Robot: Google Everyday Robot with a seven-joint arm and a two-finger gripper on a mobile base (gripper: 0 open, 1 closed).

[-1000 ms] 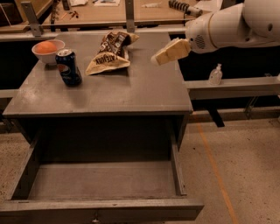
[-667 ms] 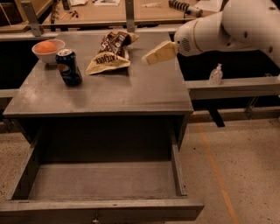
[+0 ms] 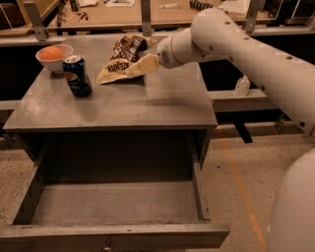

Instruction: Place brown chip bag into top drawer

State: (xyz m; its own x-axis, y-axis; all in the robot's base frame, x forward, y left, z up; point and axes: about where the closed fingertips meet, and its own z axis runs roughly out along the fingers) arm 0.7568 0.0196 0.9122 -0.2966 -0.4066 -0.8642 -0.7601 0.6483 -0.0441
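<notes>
The brown chip bag [image 3: 121,60] lies on the grey cabinet top [image 3: 123,103], toward the back, dark brown at the top and tan below. My gripper [image 3: 140,67] reaches in from the right on the white arm. Its cream fingers [image 3: 143,65] sit at the bag's right edge, touching or just over it. The top drawer [image 3: 115,204] is pulled wide open below the cabinet front, with nothing inside it.
A blue soda can [image 3: 77,75] stands left of the bag. A white bowl holding an orange [image 3: 52,55] sits at the back left corner. A wooden workbench [image 3: 147,12] runs behind the cabinet. A white bottle [image 3: 241,85] stands on a low shelf at the right.
My arm has swung left across the cabinet top. The gripper has gone from well right of the chip bag to its right edge. Bag, can and drawer have not moved.
</notes>
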